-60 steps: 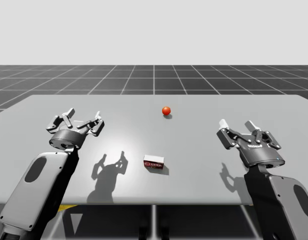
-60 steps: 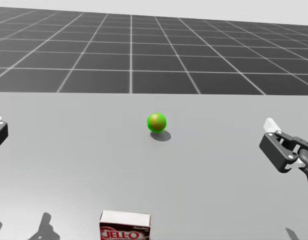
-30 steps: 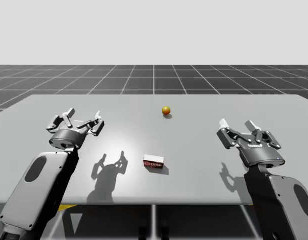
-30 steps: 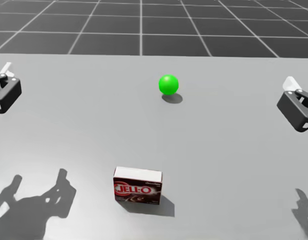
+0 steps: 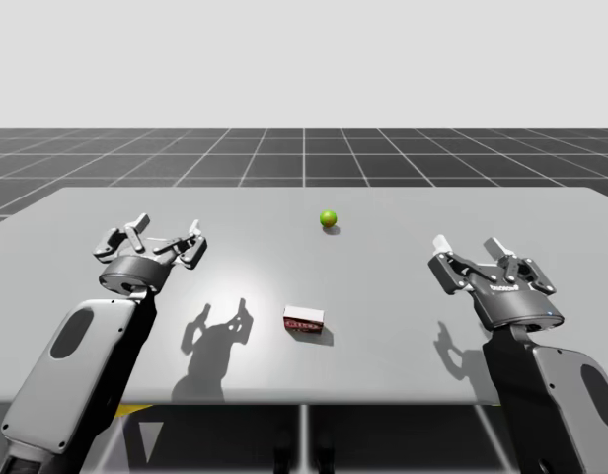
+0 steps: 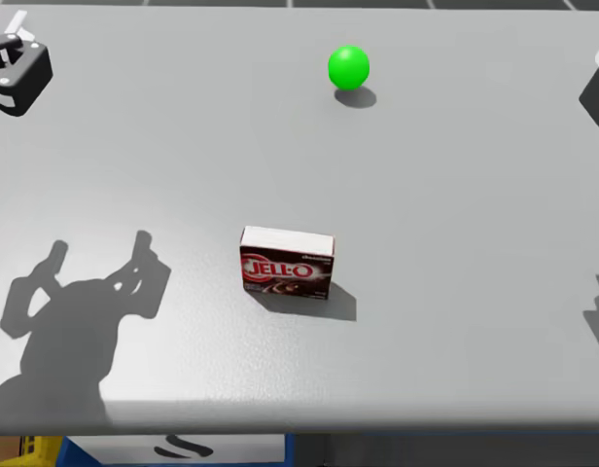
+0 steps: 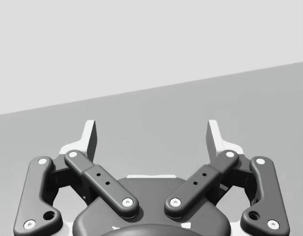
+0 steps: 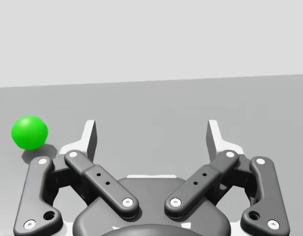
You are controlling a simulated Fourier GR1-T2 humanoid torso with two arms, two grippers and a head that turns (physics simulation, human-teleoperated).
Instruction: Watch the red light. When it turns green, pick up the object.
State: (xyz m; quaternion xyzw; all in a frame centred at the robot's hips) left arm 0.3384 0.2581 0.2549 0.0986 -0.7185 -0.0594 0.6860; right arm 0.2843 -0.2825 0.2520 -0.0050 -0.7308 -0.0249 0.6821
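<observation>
The light, a small ball (image 5: 329,218), glows green at the middle back of the table; it also shows in the head view (image 6: 349,67). In the right wrist view the ball (image 8: 29,132) lies ahead of the gripper, off to one side. A small dark red box with a white top (image 5: 304,320) stands on its narrow side near the front edge, and the head view has the box (image 6: 286,265) at its centre. My left gripper (image 5: 166,230) hovers open, far left of the box. My right gripper (image 5: 468,247) hovers open, far to its right. Both wrist views, left gripper (image 7: 151,137) and right gripper (image 8: 151,137), have nothing between the fingers.
The grey table (image 5: 403,296) holds nothing besides the ball and the box. Its front edge (image 6: 377,428) runs well below the box in the head view. A dark tiled floor (image 5: 304,153) stretches behind the table.
The ball has gone from red through orange to green in the high view. My head has turned downward, bringing the box to the middle. Neither arm has moved.
</observation>
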